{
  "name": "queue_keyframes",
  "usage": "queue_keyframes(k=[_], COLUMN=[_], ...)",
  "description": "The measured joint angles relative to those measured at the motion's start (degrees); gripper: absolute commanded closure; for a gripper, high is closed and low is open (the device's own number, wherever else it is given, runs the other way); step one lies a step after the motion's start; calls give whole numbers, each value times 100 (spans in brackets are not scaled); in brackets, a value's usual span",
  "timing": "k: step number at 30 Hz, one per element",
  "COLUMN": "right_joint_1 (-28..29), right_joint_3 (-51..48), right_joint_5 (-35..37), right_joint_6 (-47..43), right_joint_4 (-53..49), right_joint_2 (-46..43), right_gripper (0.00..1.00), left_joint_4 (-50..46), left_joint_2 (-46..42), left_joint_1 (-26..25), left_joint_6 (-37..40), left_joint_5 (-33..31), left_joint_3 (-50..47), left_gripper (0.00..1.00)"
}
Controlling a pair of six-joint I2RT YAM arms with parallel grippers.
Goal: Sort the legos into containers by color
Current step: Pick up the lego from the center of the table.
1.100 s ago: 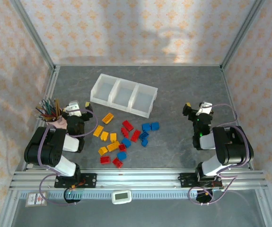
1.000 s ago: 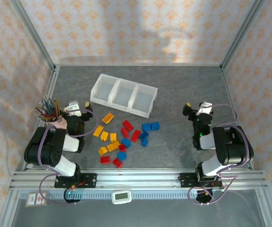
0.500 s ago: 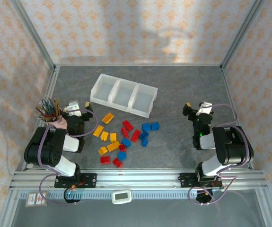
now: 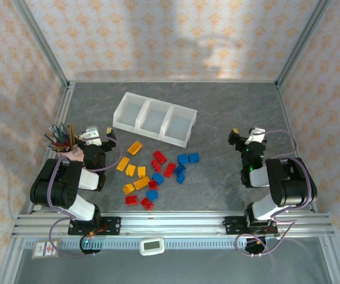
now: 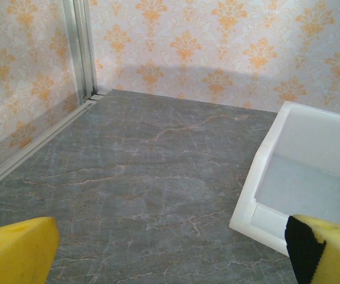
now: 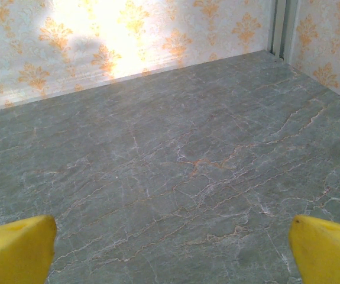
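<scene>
Red, blue and yellow-orange legos lie scattered mid-table: yellow-orange ones (image 4: 135, 148) to the left, red ones (image 4: 159, 157) in the centre, blue ones (image 4: 188, 158) to the right. The containers (image 4: 149, 135), three joined translucent-white bins, stand behind them with nothing visible inside. My left gripper (image 4: 99, 134) is held above the table at the left, open and holding nothing. In the left wrist view, its yellow fingertips (image 5: 16, 251) frame bare floor, and the gripper (image 5: 170, 254) faces a bin's corner (image 5: 258, 177). My right gripper (image 4: 246, 135) sits at the right, open over bare table (image 6: 172, 251).
A pink cup of pencils (image 4: 63, 142) stands just left of the left gripper. Patterned walls with metal posts (image 5: 81, 53) enclose the grey marbled table (image 4: 229, 106). An aluminium rail (image 4: 170, 225) carries both arm bases at the near edge.
</scene>
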Motion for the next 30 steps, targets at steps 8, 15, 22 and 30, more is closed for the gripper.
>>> queue_keyframes(k=[8,15,22,30], right_joint_1=[0,-4,-7,-24], right_joint_3=[63,713,1405,1502], right_joint_5=[7,103,404,13], right_joint_6=[4,267,1615,2610], right_joint_4=[-332,-1609,-3329,-4728], right_joint_2=[-431,-1261,-2232,-2614], right_gripper=[0,0,0,0], left_joint_4=[-317,-1836,-3399,-4634], left_joint_2=[-846,-1746,-2393,-2861], left_joint_1=[0,0,22,76], left_joint_6=[-33,-426,-1565,-2905], left_joint_5=[-118,-131,-109,-9], left_joint_3=[-83,535,1281,1353], left_gripper=[1,1,1,1])
